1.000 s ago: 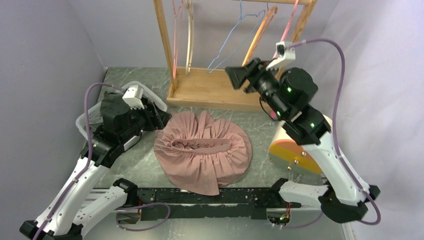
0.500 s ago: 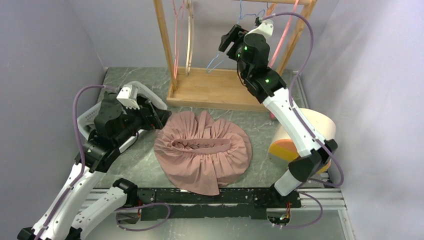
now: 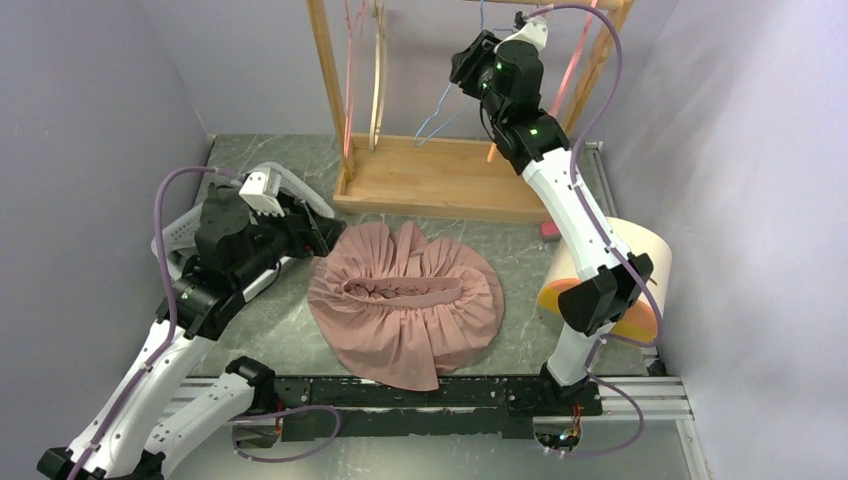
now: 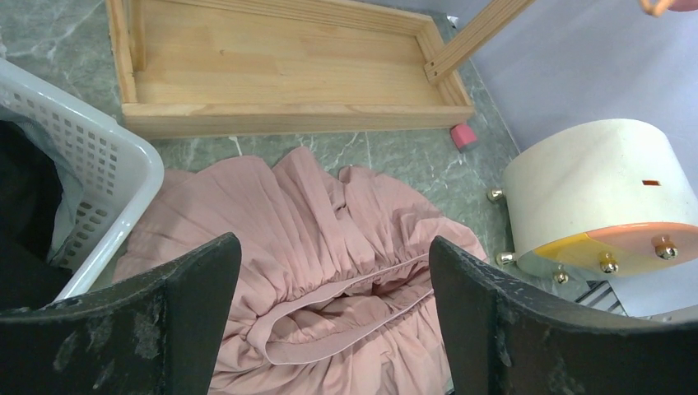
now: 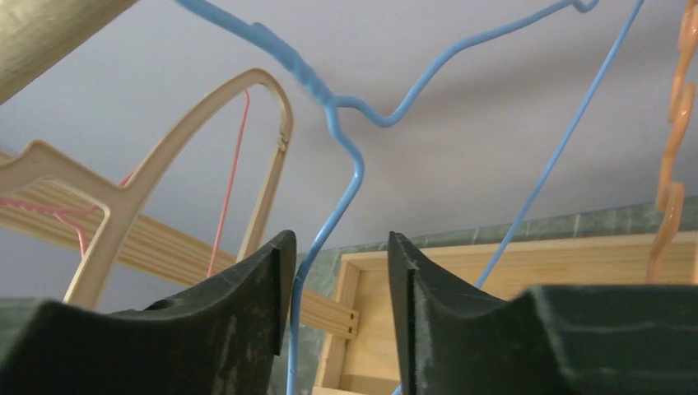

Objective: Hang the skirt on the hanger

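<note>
right arm [image 3: 570, 190]: was folded across the round stool [image 3: 640, 250], now stretched back to the rack [image 3: 430, 180]
right gripper [image 3: 462, 68]: gone back to the hanging row, slightly lower than before
fingers [image 5: 247, 313]: now astride the blue hanger [image 5: 288, 59] wire, jaws apart
round stool: top still partly hidden
pink block [image 3: 550, 231]: now in view on the table [image 3: 270, 325], near the rack's base
left arm [image 3: 170, 330]: small posture shift only

arms [image 3: 575, 205] white, joints black | cables [image 3: 153, 235] purple | leds [image 3: 533, 129] green | fingers [image 4: 502, 329] black, scuffed
</note>
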Motion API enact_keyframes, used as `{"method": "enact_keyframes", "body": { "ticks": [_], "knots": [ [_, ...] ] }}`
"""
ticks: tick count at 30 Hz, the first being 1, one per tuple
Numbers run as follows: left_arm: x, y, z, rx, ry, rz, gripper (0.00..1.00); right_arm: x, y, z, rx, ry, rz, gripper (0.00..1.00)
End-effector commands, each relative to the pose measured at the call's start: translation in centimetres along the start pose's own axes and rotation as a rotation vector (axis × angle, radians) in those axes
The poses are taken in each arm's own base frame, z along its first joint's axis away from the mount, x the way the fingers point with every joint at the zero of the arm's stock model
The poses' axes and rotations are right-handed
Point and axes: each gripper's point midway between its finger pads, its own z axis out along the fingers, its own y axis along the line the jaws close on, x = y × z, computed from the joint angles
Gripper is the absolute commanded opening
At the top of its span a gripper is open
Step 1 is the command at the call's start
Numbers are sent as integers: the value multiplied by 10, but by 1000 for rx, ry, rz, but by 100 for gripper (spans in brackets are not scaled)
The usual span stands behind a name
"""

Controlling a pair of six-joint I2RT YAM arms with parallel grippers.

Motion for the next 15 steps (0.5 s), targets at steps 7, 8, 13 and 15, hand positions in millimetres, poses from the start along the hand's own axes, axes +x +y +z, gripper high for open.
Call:
{"method": "enact_keyframes", "body": {
  "ticks": [7, 8, 13, 15],
  "knots": [
    [0, -1, 3, 15, -13, -17, 87, -13, 26, -17, -182, 10, -14, 13],
    [0, -1, 3, 16, -14, -17, 87, -18, 26, -19, -185, -2, -5, 10],
    [-1, 7, 1, -36, -7, -14, 86, -41, 34, -26, -215, -49, 28, 3],
    [-1, 10, -1, -54, -5, -11, 86, -50, 39, -32, -243, -77, 33, 0]
  ]
}}
